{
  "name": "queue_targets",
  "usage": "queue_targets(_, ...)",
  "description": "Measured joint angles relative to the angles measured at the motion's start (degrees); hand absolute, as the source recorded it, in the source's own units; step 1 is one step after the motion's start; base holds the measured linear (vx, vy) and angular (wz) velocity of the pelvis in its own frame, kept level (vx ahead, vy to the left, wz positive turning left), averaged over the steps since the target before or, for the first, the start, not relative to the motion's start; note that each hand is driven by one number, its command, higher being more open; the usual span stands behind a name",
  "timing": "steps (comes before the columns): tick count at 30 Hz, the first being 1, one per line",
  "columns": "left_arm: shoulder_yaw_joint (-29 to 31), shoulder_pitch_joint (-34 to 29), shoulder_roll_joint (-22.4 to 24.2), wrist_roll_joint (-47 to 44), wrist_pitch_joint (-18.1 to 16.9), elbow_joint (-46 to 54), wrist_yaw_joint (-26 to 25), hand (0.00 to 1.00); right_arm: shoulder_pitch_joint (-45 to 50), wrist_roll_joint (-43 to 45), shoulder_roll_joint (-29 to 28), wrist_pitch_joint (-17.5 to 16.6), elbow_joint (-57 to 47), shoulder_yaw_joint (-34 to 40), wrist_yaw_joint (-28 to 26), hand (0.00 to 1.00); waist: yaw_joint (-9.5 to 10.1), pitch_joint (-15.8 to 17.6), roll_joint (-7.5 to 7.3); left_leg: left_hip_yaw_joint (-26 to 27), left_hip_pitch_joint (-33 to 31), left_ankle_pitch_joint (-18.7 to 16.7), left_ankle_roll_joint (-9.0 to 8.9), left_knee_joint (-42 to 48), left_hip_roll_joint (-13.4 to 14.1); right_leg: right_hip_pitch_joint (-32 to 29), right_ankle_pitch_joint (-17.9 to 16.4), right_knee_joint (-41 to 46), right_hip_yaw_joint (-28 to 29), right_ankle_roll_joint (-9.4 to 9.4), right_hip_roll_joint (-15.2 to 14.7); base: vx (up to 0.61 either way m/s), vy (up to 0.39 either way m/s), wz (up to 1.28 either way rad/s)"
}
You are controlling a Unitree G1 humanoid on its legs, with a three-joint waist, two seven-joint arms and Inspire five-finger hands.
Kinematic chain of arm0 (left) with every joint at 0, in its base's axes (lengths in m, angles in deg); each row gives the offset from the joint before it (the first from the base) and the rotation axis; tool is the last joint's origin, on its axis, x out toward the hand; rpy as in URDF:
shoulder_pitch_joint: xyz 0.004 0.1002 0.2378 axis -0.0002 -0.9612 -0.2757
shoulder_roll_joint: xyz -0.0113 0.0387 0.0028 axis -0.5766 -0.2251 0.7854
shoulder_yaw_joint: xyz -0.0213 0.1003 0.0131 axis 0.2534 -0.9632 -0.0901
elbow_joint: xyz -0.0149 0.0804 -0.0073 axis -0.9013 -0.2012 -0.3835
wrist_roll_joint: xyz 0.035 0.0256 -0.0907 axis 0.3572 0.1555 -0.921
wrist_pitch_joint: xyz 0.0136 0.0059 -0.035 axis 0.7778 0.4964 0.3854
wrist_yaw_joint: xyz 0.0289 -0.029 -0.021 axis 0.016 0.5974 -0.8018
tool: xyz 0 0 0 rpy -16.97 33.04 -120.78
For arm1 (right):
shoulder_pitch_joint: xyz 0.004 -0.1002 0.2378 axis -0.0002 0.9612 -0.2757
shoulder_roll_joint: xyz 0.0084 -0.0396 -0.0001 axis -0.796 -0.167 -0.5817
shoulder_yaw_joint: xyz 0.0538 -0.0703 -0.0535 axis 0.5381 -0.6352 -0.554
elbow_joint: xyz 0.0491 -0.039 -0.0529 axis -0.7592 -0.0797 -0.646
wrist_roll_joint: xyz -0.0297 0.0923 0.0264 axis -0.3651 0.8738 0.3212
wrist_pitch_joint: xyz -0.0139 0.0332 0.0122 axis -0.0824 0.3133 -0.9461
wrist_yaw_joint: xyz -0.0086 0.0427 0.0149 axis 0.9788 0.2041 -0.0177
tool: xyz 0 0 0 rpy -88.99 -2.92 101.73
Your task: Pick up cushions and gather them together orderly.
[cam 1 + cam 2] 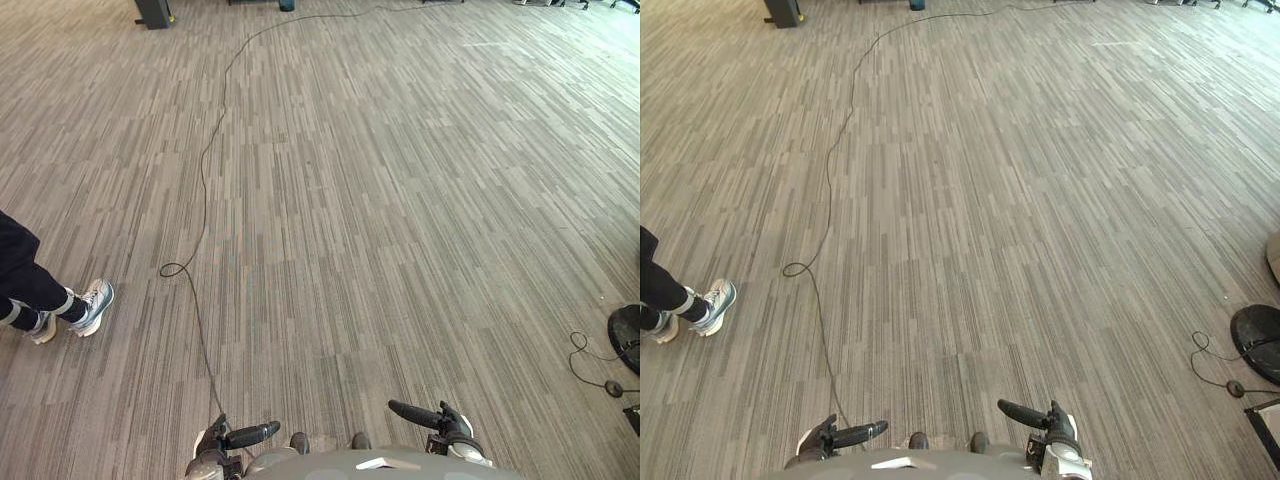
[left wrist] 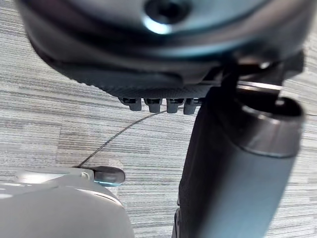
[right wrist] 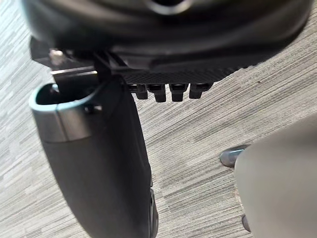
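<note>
No cushion is in sight on the grey striped carpet (image 1: 380,200). My left hand (image 1: 245,436) hangs low at the near edge of the eye views, its fingers relaxed and holding nothing. My right hand (image 1: 432,415) hangs beside it in the same way, with nothing in it. The left wrist view has the left hand's thumb (image 2: 233,168) standing out straight over bare carpet. The right thumb (image 3: 104,163) does the same in the right wrist view.
A person's legs and pale shoes (image 1: 85,305) stand at the left. A dark round base (image 1: 628,335) with a small lead lies at the right edge. A sliver of something tan (image 1: 1275,255) shows above it. A dark stand (image 1: 152,12) is far back left.
</note>
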Motion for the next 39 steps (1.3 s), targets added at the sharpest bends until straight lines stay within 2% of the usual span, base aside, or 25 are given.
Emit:
queue_targets(22,-2.75,1.34,-0.76,0.89,0.04,-0.45,-0.43,1.00,-1.15,0.27,-0.20,-0.05,1.33,0.68,0.21,1.00,0.05,1.47,0.01,-1.51,-0.38,0.07,0.04,-0.01,-0.68,1.74,-0.13,-1.67,-2.55,0.47,-0.77,-0.01,-0.011,0.06)
queue_targets(24,-2.06,1.75,-0.76,0.84,0.05,-0.42,-0.42,1.00,-1.13,0.32,-0.64,-0.08,1.01,1.77,0.37,1.00,-0.01,1.78,-0.33,-2.19,-1.38,-1.13,-0.51,1.65,-0.69,1.38,-0.96,-0.79,-3.65,0.38,-1.02,-0.01,-0.030,0.22)
queue_targets(25,-1.67,1.95,-0.81,0.84,0.04,-0.27,-0.42,1.00,-1.10,0.35,-0.81,-0.07,0.72,1.80,0.48,1.00,-0.04,2.04,-0.58,-2.18,-2.46,-2.15,-0.48,3.65,-0.67,1.11,-1.46,-0.04,-4.00,0.29,-1.17,0.00,-0.023,0.29)
queue_targets(26,0.18,2.17,-0.63,0.58,0.08,0.36,-0.39,1.00,-0.92,0.34,-1.49,-0.06,-0.30,1.79,0.57,1.00,0.02,2.62,-0.94,-0.56,-5.85,-6.17,-1.34,11.44,0.16,0.37,-2.80,2.21,-4.68,0.07,-1.41,0.00,-0.017,0.29)
queue_targets(27,2.62,2.07,0.30,0.30,0.15,1.95,-0.42,1.00,-0.47,0.45,-1.52,-0.04,-1.93,1.78,0.74,1.00,0.10,3.52,-0.42,3.87,-10.22,-10.79,-1.91,22.97,2.84,0.13,-4.82,4.97,-5.29,-0.36,-0.93,-0.01,-0.016,0.26)
queue_targets(29,4.84,1.92,1.29,0.15,0.15,3.32,-0.33,1.00,0.29,0.51,-1.49,-0.06,-3.77,1.69,0.99,1.00,0.10,4.17,0.31,7.82,-14.42,-12.52,-0.89,33.44,5.61,-0.11,-7.32,7.53,-6.00,-0.88,-0.28,0.00,-0.001,0.21)
queue_targets(32,7.08,0.93,2.43,-2.33,0.14,6.53,-0.38,1.00,1.37,0.55,-1.56,-0.05,-5.06,1.41,1.17,1.00,1.91,4.68,0.02,10.88,-22.41,-12.09,-2.03,51.94,10.06,1.79,-10.12,8.99,-5.88,-1.41,-0.75,0.12,0.045,0.03)
queue_targets(34,7.00,1.06,2.55,-3.67,0.02,6.60,-0.29,1.00,1.30,0.90,-1.38,0.30,-4.87,1.53,1.29,1.00,2.53,4.86,0.13,12.06,-24.13,-14.69,-1.79,50.51,11.49,2.82,-10.85,8.75,-5.54,-1.05,-1.87,0.22,0.133,-0.05)
queue_targets(37,6.97,1.35,2.44,-4.54,-0.33,6.88,-0.20,1.00,0.95,2.15,-1.24,0.84,-4.64,1.57,1.50,1.00,2.76,5.11,-0.45,11.91,-27.39,-13.63,-2.55,39.97,10.01,3.81,-12.52,8.33,-5.43,0.99,-6.21,0.37,0.284,-0.01)
queue_targets(38,6.77,1.36,2.56,-4.66,-0.59,6.90,-0.18,1.00,0.77,2.54,-0.96,1.08,-4.42,1.54,1.51,1.00,2.83,5.14,-0.25,11.27,-27.97,-9.31,-3.47,30.72,8.69,4.61,-13.68,7.61,-5.35,2.48,-8.23,0.40,0.344,-0.04)
queue_targets(39,6.67,1.36,2.73,-4.67,-0.57,6.79,-0.20,1.00,0.61,2.55,-0.71,1.09,-3.91,1.52,1.51,1.00,2.86,5.11,0.06,11.32,-27.81,-4.27,-3.22,26.90,8.30,5.43,-14.40,7.16,-5.19,3.41,-8.96,0.34,0.292,-0.10)
